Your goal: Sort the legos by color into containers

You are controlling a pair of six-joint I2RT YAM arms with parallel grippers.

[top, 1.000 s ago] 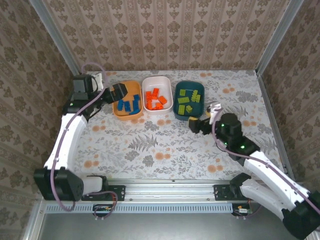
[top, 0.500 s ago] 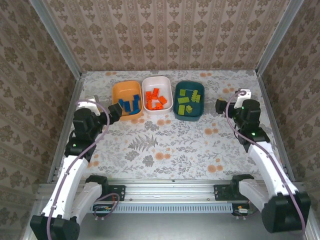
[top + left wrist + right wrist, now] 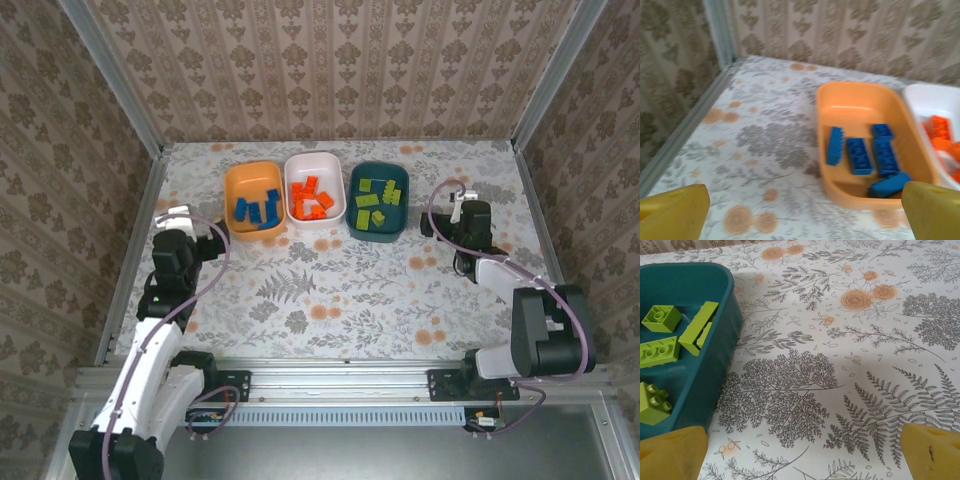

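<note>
Three tubs stand in a row at the back of the table. The orange tub (image 3: 250, 180) (image 3: 860, 107) holds several blue legos (image 3: 258, 209) (image 3: 860, 155). Orange legos (image 3: 312, 198) (image 3: 941, 131) lie in the white tub (image 3: 316, 157) (image 3: 935, 100). The dark teal tub (image 3: 377, 167) (image 3: 700, 385) holds lime green legos (image 3: 372, 205) (image 3: 660, 350). My left gripper (image 3: 215, 240) (image 3: 802, 220) hangs open over bare table, near and left of the orange tub. My right gripper (image 3: 437, 218) (image 3: 802, 455) is open and empty, just right of the teal tub.
The floral tablecloth (image 3: 330, 290) (image 3: 850, 365) carries no loose bricks that I can see. Patterned walls and a metal frame post (image 3: 720, 30) close in the table at the left, back and right. The rail with the arm bases (image 3: 340, 380) runs along the near edge.
Both arms have drawn back from the tubs. The left gripper left the orange tub and moved nearer and leftward; the right gripper swung from the teal tub's front to its right side.
</note>
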